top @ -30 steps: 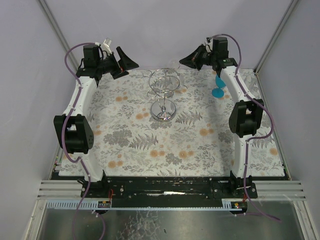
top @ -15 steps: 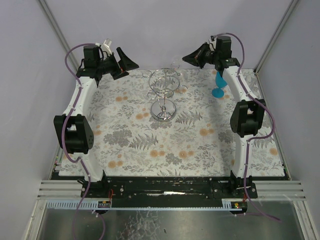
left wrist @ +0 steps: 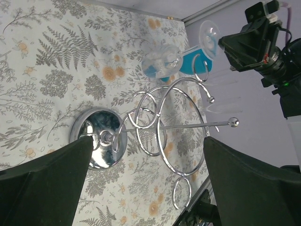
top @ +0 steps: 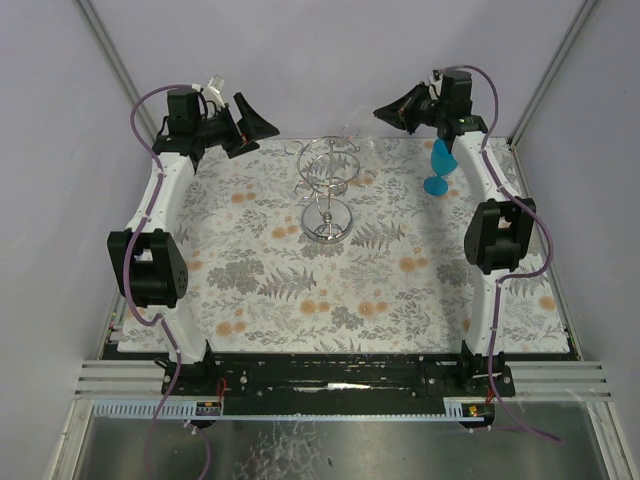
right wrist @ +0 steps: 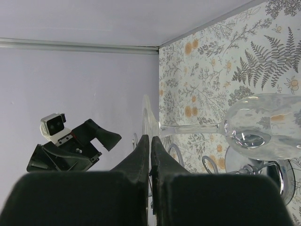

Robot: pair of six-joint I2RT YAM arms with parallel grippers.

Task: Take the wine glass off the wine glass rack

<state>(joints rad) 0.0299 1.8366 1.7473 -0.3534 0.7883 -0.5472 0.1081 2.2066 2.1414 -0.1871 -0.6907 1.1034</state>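
Note:
The chrome wine glass rack [top: 328, 178] stands at the back middle of the flowered mat; it also shows in the left wrist view [left wrist: 160, 127]. A clear wine glass [right wrist: 256, 132] hangs bowl down, foot up, just behind the rack's top rings; it also shows in the left wrist view [left wrist: 162, 61]. My right gripper [top: 385, 108] is shut on the rim of the glass's foot [right wrist: 146, 115], with its fingertips [right wrist: 150, 141] pinched together. I cannot tell whether the foot still touches a ring. My left gripper [top: 252, 122] is open and empty, to the left of the rack, facing it.
A blue glass [top: 438, 168] stands upright on the mat under the right arm, right of the rack; it also shows in the left wrist view [left wrist: 194, 61]. The enclosure's back wall is close behind both grippers.
My right gripper has moved up and to the right, away from the rack, still pinching the glass's foot. The blue glass now shows more fully. The left arm has not moved.

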